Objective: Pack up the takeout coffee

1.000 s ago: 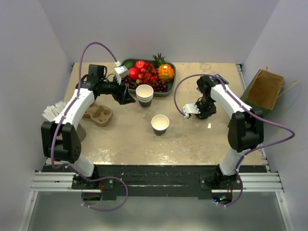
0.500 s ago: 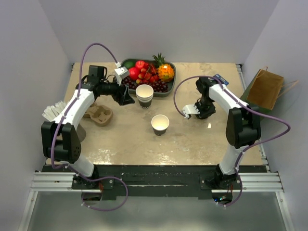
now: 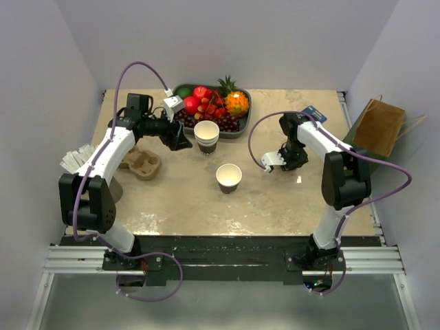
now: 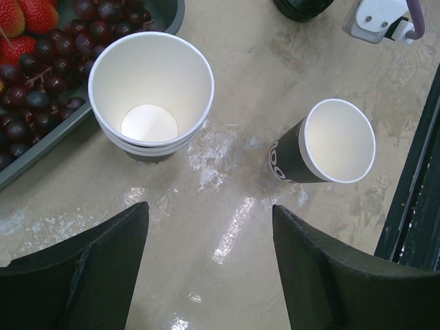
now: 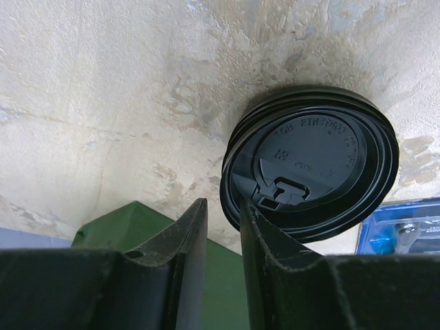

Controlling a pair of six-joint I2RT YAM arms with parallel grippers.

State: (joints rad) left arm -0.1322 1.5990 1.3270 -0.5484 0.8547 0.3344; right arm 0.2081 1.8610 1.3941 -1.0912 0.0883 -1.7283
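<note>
Right fingers (image 5: 275,275) astride black lid (image 5: 309,165); coffee cup (image 4: 338,141) upright.

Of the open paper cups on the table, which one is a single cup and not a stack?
The cup standing alone, away from the fruit tray; it shows one rim, whereas the stack beside the tray shows nested rims.

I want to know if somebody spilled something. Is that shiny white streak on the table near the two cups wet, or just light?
Left wrist view: the streak on the table looks like light glare; the left gripper's fingers are blurry. Right wrist view: the right gripper's fingers are fairly sharp, the table too. Top view: even light, soft shadows.
</note>
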